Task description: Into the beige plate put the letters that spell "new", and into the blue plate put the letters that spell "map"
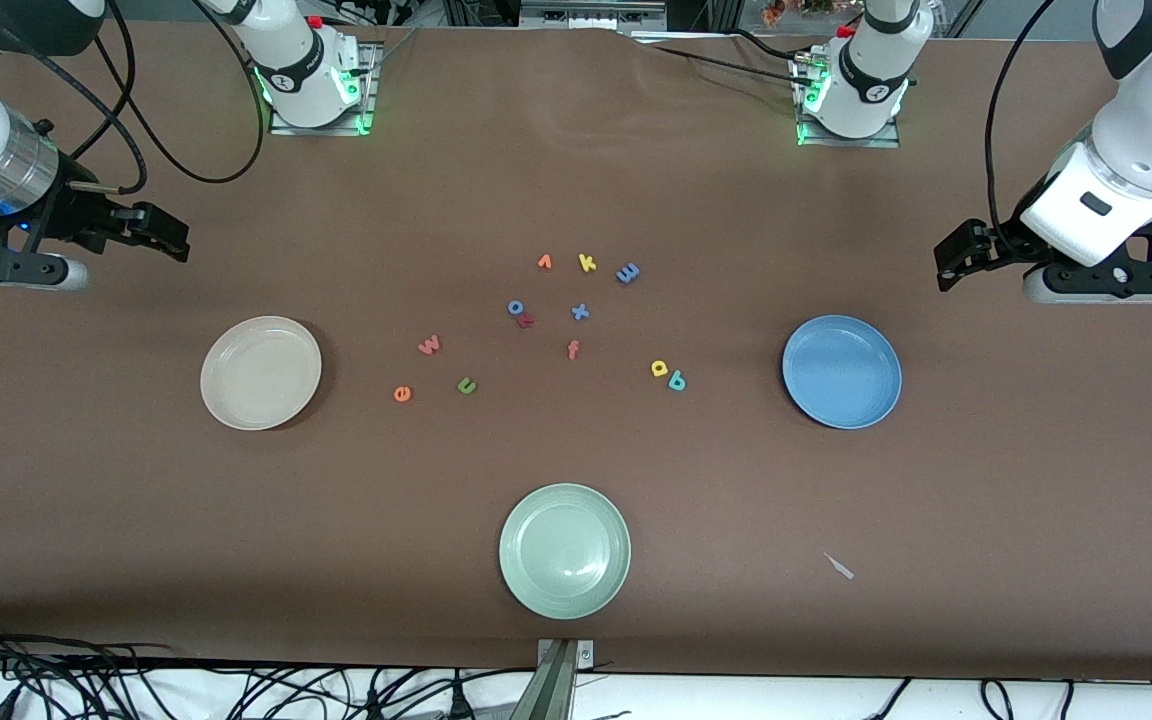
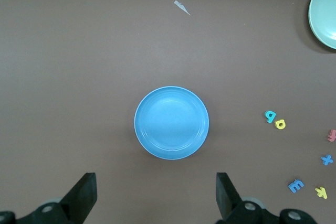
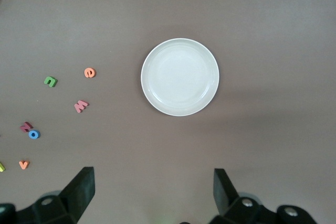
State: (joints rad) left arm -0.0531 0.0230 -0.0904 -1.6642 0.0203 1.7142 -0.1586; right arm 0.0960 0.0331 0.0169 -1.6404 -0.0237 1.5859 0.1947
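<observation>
While arms wait, three plates (image 1: 261,373), twelve letters (image 1: 580,312)

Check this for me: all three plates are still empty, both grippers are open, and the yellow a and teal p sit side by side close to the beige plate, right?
Not quite. The yellow a and teal p do sit side by side, but close to the blue plate, not the beige plate; the front view shows this. The rest holds: the pale green plate is empty too, and the left gripper and right gripper are open.
</observation>
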